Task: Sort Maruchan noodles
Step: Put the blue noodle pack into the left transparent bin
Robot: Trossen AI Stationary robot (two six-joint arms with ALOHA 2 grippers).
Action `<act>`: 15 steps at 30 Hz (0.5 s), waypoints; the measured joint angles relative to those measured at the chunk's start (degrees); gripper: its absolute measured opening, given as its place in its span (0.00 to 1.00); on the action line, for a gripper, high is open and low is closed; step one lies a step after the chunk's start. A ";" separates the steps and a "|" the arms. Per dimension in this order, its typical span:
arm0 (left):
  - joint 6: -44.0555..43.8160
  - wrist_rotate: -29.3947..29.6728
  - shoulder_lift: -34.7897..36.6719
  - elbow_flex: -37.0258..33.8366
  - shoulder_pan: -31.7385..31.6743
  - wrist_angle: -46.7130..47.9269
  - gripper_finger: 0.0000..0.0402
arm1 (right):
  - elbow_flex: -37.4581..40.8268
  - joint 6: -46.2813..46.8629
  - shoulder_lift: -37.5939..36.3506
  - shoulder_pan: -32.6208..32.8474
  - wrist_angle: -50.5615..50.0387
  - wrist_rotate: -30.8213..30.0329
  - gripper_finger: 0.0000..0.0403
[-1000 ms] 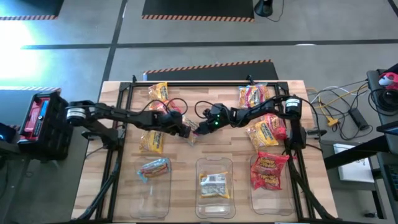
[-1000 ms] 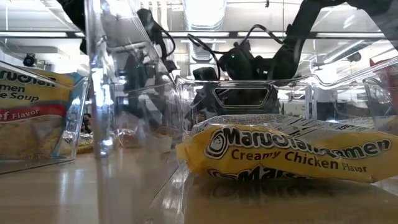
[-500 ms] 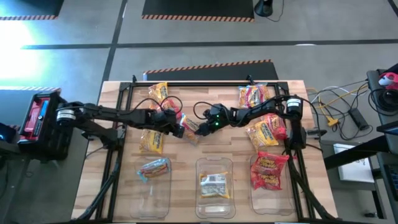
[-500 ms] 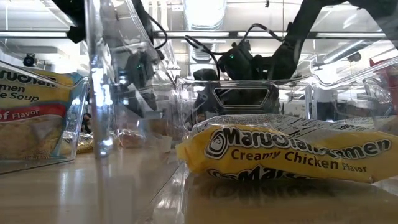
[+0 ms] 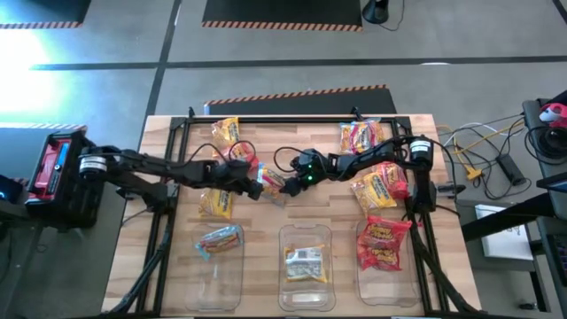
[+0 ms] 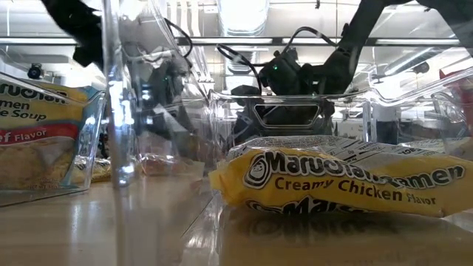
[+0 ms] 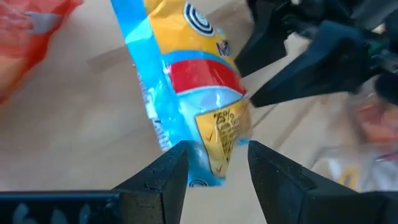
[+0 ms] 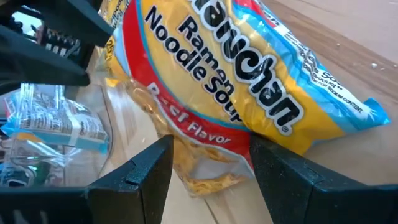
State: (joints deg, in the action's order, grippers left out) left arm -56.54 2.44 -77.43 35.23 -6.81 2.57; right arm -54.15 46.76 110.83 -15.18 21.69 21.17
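Note:
A blue-edged yellow and red Maruchan noodles packet (image 5: pixel 274 183) sits at the table's middle between my two grippers. My left gripper (image 5: pixel 263 183) comes from the left and is part open by one end (image 7: pixel 214 149). My right gripper (image 5: pixel 285 183) comes from the right and is part open around the other end (image 8: pixel 208 146). Loose packets lie flat on the table at the far left (image 5: pixel 226 131), left (image 5: pixel 217 202), far right (image 5: pixel 359 135) and right (image 5: pixel 381 184). My left gripper is part open near the packet's blue-edged end (image 7: pixel 208 168). It comes from the table's left, slanting down. The packet reaches away from the fingers toward my other gripper. My right gripper has the packet's opposite end, by the red "Beef Flavor" band (image 8: pixel 205 155), between its two fingers (image 8: pixel 146 171). It comes from the table's right, slanting down. The packet's printed face is turned up.
Three clear bins stand along the near edge: the left (image 5: pixel 219 261) holds a blue packet, the middle (image 5: pixel 306 288) a yellow one (image 6: pixel 340 181), the right (image 5: pixel 383 275) red ones. A black frame (image 5: pixel 266 120) runs along the far edge.
My left gripper has drawn back a little toward the table's left edge, staying by the packet's end. My right gripper has turned at its wrist and stayed in place.

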 joint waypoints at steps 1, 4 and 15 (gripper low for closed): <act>-0.32 0.16 0.00 -1.01 -0.07 -1.77 0.37 | 0.00 -0.16 0.00 0.00 -0.24 -0.15 0.50; -2.06 2.77 0.00 -3.76 -0.16 -4.98 0.37 | -0.02 -0.60 0.00 -0.02 -1.28 -0.42 0.50; -5.22 4.31 -0.11 -8.62 -0.66 -13.97 0.37 | -0.02 -1.16 0.00 -0.07 -3.54 -2.67 0.50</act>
State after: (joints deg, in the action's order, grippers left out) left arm -61.76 6.75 -77.54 26.61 -7.46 -11.39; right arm -54.17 45.60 110.83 -15.25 18.15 18.50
